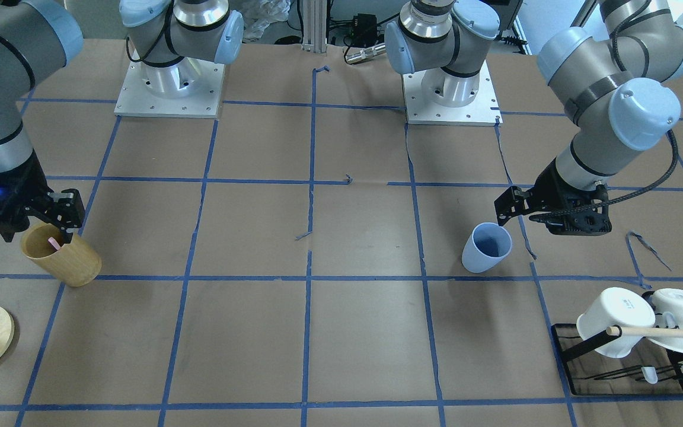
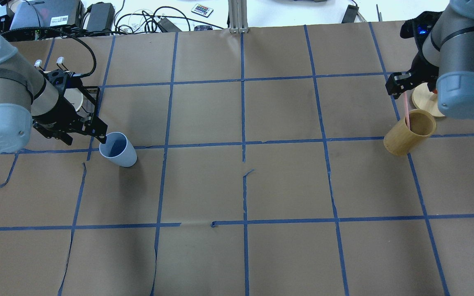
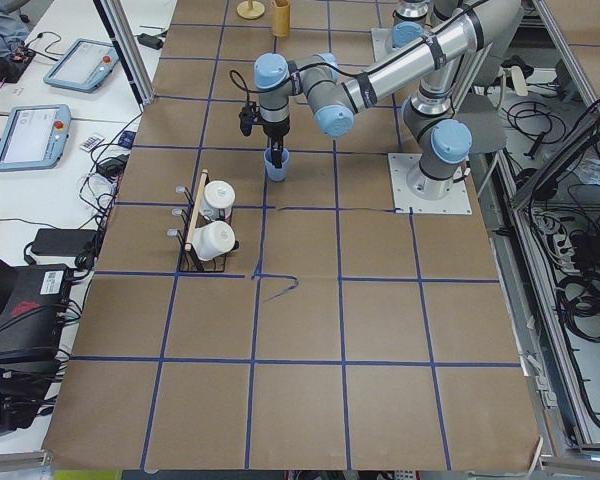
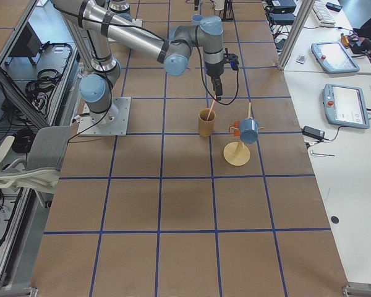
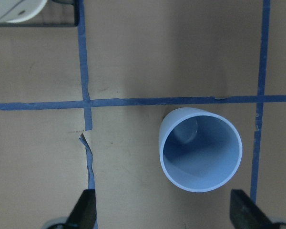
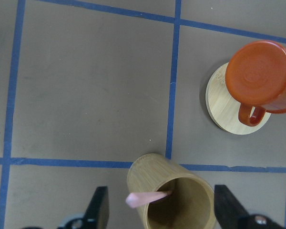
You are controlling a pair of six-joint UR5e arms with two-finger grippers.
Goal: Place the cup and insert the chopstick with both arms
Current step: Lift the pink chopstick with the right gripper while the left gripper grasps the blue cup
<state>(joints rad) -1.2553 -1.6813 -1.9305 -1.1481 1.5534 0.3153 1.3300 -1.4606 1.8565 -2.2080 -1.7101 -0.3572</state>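
Note:
The light-blue cup (image 1: 487, 248) stands upright on the table, also shown in the overhead view (image 2: 117, 149) and the left wrist view (image 5: 200, 148). My left gripper (image 1: 503, 209) hovers just above it, open and empty; its fingertips (image 5: 86, 210) show wide apart in the left wrist view. The pink chopstick (image 2: 406, 110) leans inside a tan bamboo cup (image 2: 405, 135); its top (image 6: 142, 198) sticks out over the rim. My right gripper (image 2: 397, 86) is open above the stick's top, with its fingers (image 6: 99, 210) apart and not touching it.
A black rack (image 1: 590, 347) with two white mugs (image 1: 614, 320) and a wooden dowel stands near my left arm. An orange mug (image 6: 260, 76) sits on a round wooden stand (image 6: 224, 112) beside the bamboo cup. Both arm bases (image 1: 169, 89) are at the table's back.

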